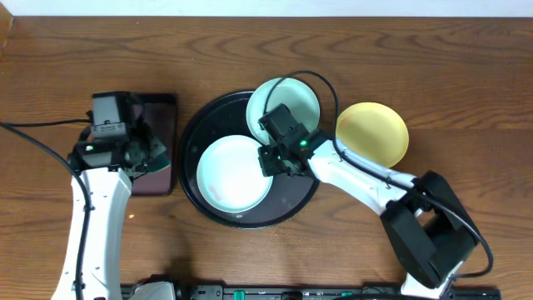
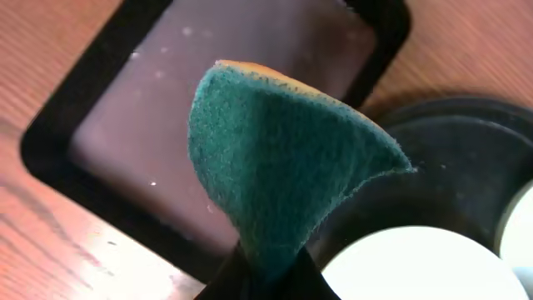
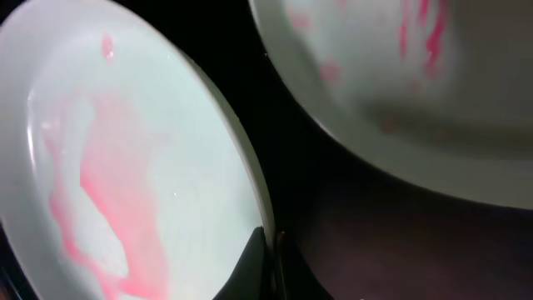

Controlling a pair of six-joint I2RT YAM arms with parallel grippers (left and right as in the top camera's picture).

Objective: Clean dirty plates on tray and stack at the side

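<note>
Your left tool (image 2: 262, 275) clenches the teal sponge (image 2: 283, 167); your right tool (image 3: 271, 254) is pinched closed.
It holds the nearer mint plate (image 1: 233, 173) by its rim, over the tray.

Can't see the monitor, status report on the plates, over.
Left gripper shut on sponge. Right gripper shut on rim of nearer smeared plate, over tray. Yellow plate off tray.

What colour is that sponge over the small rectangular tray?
Teal green; the sponge shows best in the left wrist view.
</note>
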